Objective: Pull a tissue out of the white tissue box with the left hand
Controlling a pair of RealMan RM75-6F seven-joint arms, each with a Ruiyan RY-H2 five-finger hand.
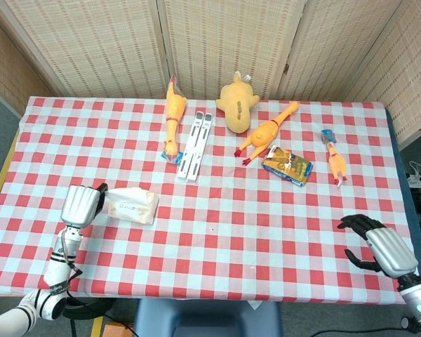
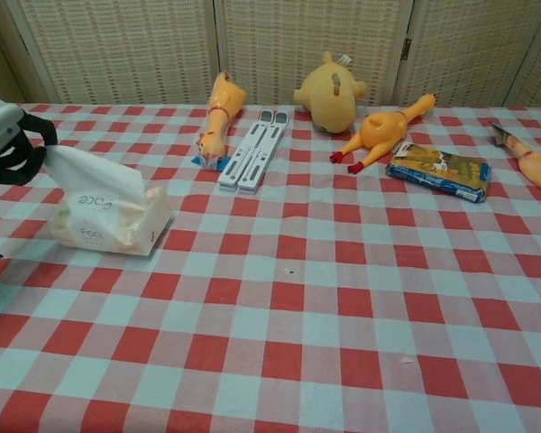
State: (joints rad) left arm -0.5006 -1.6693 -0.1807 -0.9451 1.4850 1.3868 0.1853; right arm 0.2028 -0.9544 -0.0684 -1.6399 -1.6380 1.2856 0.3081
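The bench (image 1: 231, 225) had a red and white checked cloth. The tissue box (image 2: 108, 221) was white, and so was the tissue (image 2: 95, 167). The toy chickens (image 1: 266, 132) were yellow and orange. The left robot hand (image 1: 78, 203) was silver with black fingers.
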